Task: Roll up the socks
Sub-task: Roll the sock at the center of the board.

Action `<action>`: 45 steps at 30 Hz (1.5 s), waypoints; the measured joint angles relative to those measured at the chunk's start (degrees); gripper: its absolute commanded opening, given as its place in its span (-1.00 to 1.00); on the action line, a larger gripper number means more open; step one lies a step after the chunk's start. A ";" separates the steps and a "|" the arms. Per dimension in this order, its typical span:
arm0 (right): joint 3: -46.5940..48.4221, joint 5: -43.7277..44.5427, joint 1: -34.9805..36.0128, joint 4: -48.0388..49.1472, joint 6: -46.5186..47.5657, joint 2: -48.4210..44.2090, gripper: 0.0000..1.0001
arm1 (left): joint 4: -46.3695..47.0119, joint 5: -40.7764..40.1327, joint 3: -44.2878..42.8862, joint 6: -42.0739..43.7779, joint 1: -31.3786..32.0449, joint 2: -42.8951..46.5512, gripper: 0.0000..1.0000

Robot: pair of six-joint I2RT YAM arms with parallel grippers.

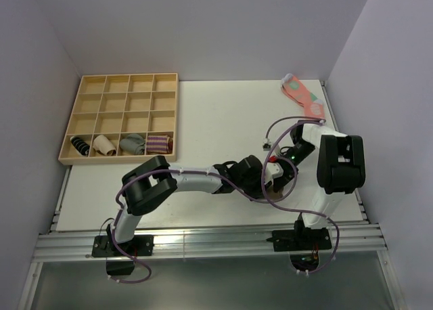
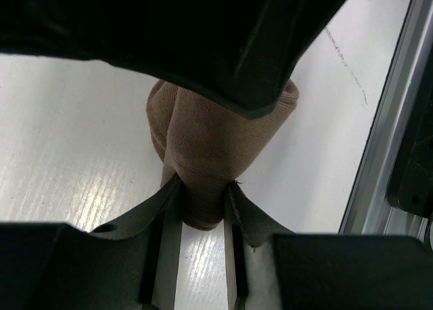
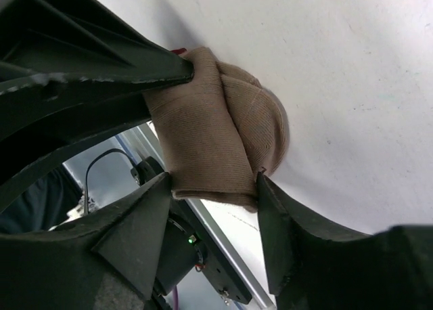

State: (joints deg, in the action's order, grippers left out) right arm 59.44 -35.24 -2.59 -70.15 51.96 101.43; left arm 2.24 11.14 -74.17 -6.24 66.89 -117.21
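The tan-brown sock (image 2: 210,141) is folded into a thick bundle just above the white table. My left gripper (image 2: 203,195) is shut on its lower end, one finger on each side. My right gripper (image 3: 213,187) is closing on the same sock (image 3: 210,141) from the other side, its fingers at both edges of the fold. In the top view both grippers meet near the table's front right, the left one (image 1: 264,178) beside the right one (image 1: 279,169), and they hide most of the sock. Its striped cuff is hidden, apart from a sliver of red.
A coral-pink sock (image 1: 304,97) lies at the back right corner. A wooden compartment tray (image 1: 122,93) stands at the back left with several small sock bundles in its front row. The table's metal front rail (image 2: 379,154) runs close to the held sock.
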 measured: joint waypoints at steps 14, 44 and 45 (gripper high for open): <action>-0.74 2.86 0.09 0.59 -4.55 2.91 -0.55 | -0.72 -5.49 -0.72 -1.14 1.60 -0.17 -0.93; -0.87 5.75 0.09 1.29 -10.58 6.97 -0.66 | 14.67 -21.84 11.91 10.54 6.10 3.45 0.00; -0.87 6.05 0.09 1.31 -10.60 7.06 -0.66 | 14.78 -22.69 12.20 11.15 6.10 3.69 0.01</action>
State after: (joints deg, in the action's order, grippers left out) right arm 58.57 -29.19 -2.50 -68.84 41.36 108.49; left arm 17.02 -11.55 -61.98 4.91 72.99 -113.51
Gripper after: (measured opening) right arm 0.175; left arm 0.490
